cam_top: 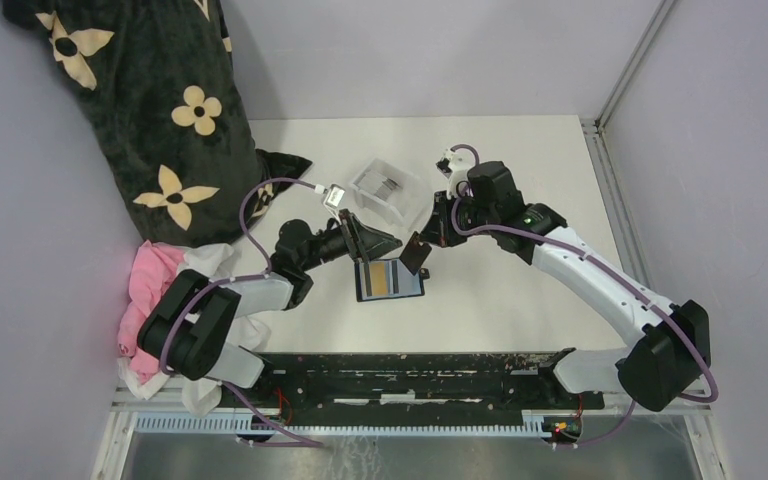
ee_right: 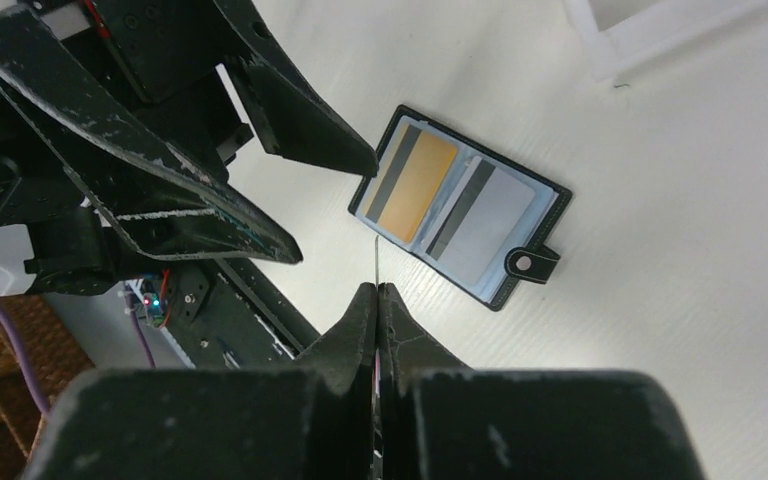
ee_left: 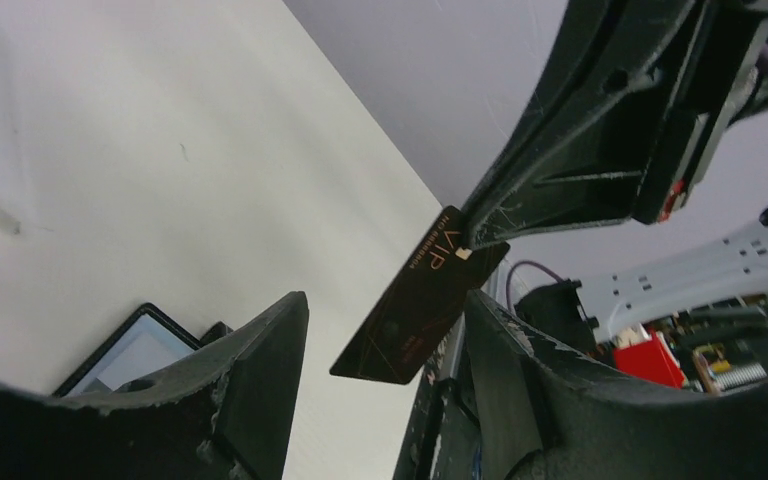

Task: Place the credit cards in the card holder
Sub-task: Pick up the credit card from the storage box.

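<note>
The right claw [ee_right: 377,292] is clamped on a black VIP card [ee_left: 420,300], just beside the open card holder [ee_right: 460,205], which lies flat on the desk [cam_top: 520,300] with an orange card [ee_right: 415,185] and a grey card [ee_right: 490,215] in its slots. The left claw [ee_left: 385,300] stands wide apart with that card just ahead of its fingertips; whether they touch it is hard to judge. The right wrist view shows the held card only edge-on.
</note>
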`<state>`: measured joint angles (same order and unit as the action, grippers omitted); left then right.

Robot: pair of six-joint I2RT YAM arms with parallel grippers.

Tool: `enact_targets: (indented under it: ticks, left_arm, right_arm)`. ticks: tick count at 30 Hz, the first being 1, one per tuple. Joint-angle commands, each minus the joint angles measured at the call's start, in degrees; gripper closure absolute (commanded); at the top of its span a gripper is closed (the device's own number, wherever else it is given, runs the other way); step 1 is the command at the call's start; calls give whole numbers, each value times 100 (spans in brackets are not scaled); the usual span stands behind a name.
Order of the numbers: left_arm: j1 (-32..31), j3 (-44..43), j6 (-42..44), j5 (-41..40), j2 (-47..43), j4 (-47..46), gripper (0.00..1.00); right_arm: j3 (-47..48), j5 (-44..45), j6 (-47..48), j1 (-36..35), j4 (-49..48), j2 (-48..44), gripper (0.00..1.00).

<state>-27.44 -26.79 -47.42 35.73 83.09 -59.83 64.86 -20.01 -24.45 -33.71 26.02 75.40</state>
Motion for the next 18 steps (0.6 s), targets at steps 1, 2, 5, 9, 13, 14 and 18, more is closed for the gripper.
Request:
enact_targets:
  ticks: [1, 2, 5, 9, 13, 14, 18]
  left_arm:
    - [17, 35, -132, 941, 56, -495, 34]
    - [21, 26, -65, 974, 47, -382, 34]
    - [26, 23, 127, 1018, -18, -113, 35]
    - [22, -36, 195, 1175, 44, -15, 36]
    - [20, -50, 222, 1292, 140, -21, 39]
    - [20, -53, 188, 1333, 174, -99, 40]
    - [16, -68, -88, 1605, 372, -540, 48]
  right_arm:
    - [-141, -441, -281, -8, -473, -199, 99]
    - [-167, -503, -326, -4, -523, -187, 99]
    - [-185, -677, -409, -4, -618, -132, 99]
    - [-169, -821, -487, -5, -705, -20, 99]
    - [-144, -1018, -588, -4, -817, 87, 99]
    - [-135, -1057, -595, -4, -826, 112, 99]
    - [-60, -1218, -621, -4, -835, 286, 99]
